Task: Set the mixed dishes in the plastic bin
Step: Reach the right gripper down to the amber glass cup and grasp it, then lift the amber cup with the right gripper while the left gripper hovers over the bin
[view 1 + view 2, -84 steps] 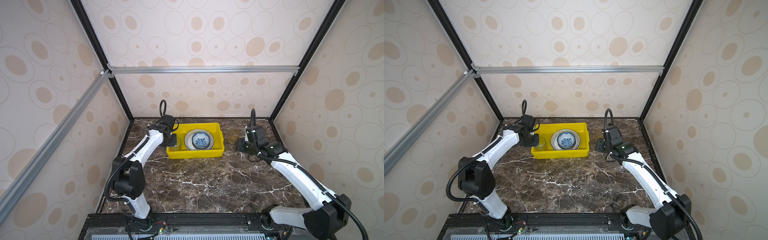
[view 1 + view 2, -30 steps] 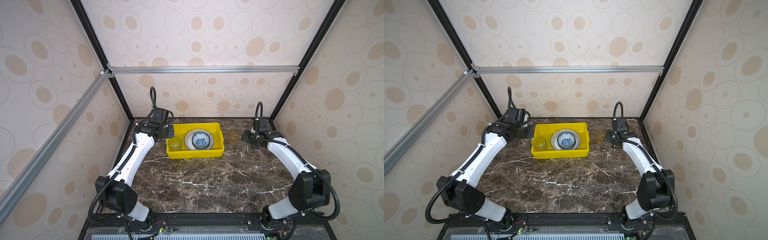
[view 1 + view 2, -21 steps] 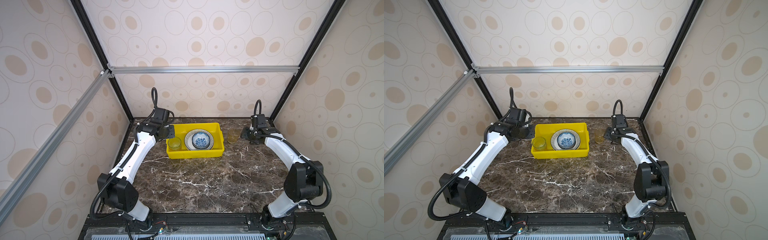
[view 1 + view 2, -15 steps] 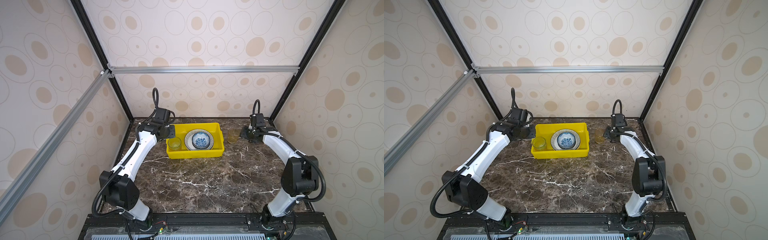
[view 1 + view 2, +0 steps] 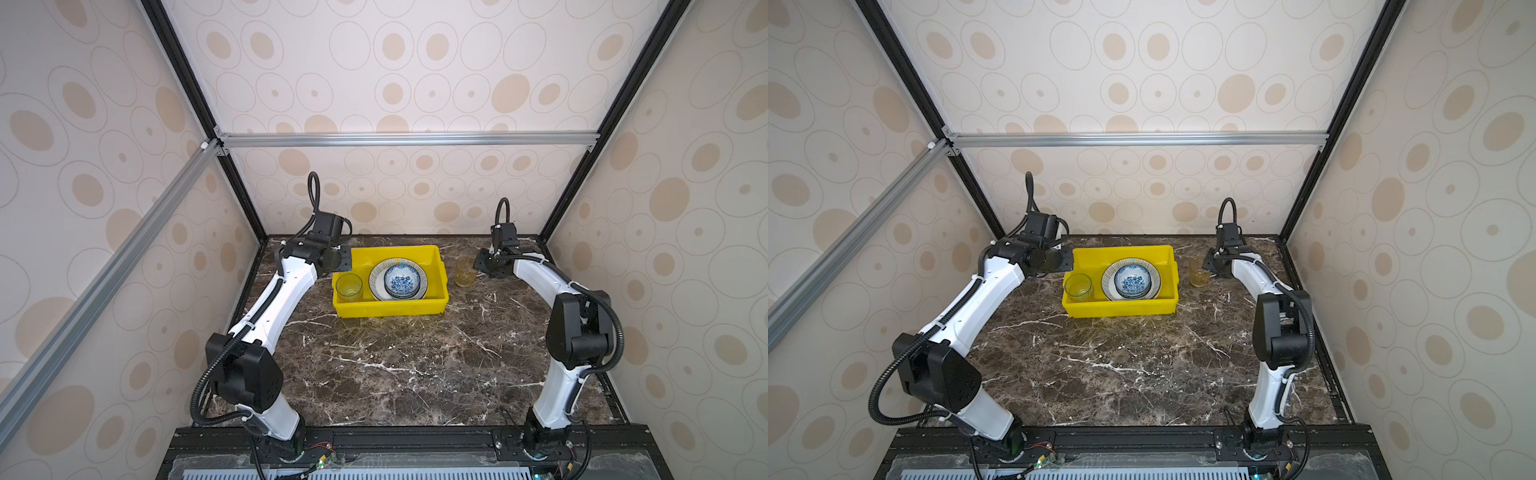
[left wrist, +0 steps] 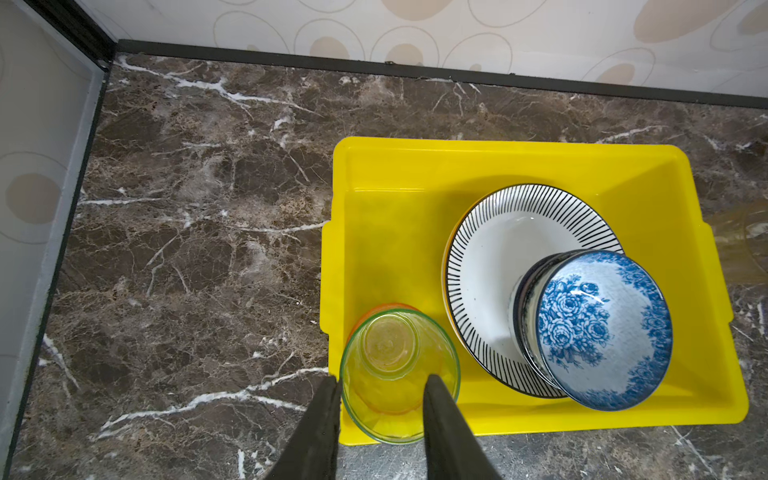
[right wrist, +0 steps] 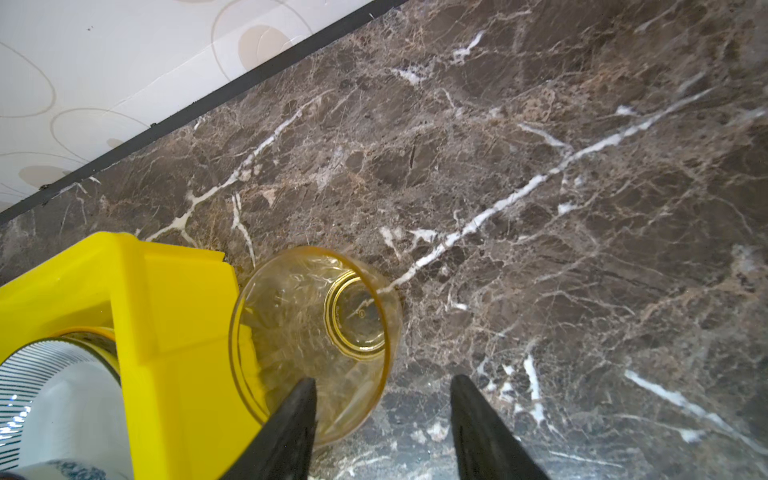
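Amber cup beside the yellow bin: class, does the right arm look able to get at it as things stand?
Probably yes. The right arm holds its open jaws at the amber cup, with bare marble on its side; the yellow bin stands close on the cup's far side, not in the way.

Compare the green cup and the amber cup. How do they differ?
Tint: the green cup is greenish, the amber cup yellow-brown. Place: the green cup stands inside the yellow bin, the amber cup on the marble table just outside the bin's wall. Both are clear, upright and empty.
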